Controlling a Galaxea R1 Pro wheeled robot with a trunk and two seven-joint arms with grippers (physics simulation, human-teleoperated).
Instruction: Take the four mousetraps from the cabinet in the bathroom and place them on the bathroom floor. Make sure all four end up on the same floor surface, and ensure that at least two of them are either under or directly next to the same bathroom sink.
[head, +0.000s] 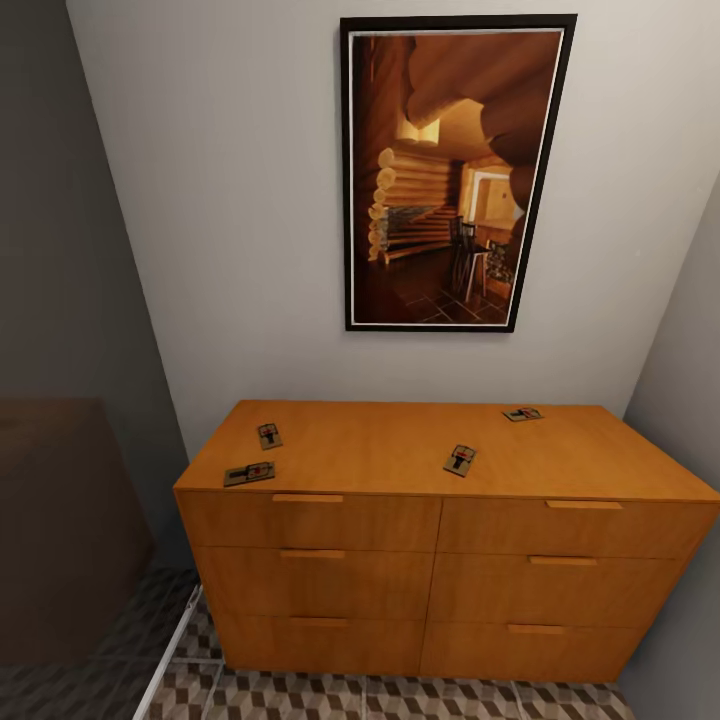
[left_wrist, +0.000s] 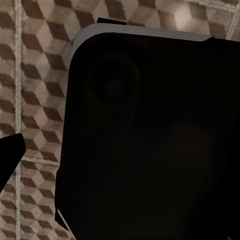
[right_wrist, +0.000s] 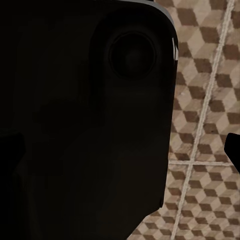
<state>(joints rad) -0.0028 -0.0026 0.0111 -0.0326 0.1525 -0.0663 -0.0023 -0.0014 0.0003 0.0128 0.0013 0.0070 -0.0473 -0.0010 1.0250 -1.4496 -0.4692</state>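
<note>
The orange-brown cabinet (head: 440, 560) stands against the wall straight ahead in the head view, all drawers closed. Four mousetraps lie flat on its top: one near the front left corner (head: 249, 473), one just behind it (head: 269, 435), one at the front middle (head: 460, 460), one at the back right (head: 523, 413). The cube-patterned bathroom floor (head: 400, 700) runs in front of the cabinet. In the left wrist view a dark fingertip (left_wrist: 10, 155) hangs over the tiles (left_wrist: 40, 75). Another dark fingertip (right_wrist: 232, 150) shows over the tiles (right_wrist: 205, 100) in the right wrist view. The sink is out of view.
A framed picture (head: 455, 175) hangs above the cabinet. A dark brown block (head: 60, 520) stands at the left, with a white strip (head: 170, 650) on the floor beside it. A grey wall closes in at the right. The robot's black body (left_wrist: 150, 140) (right_wrist: 85, 120) fills much of both wrist views.
</note>
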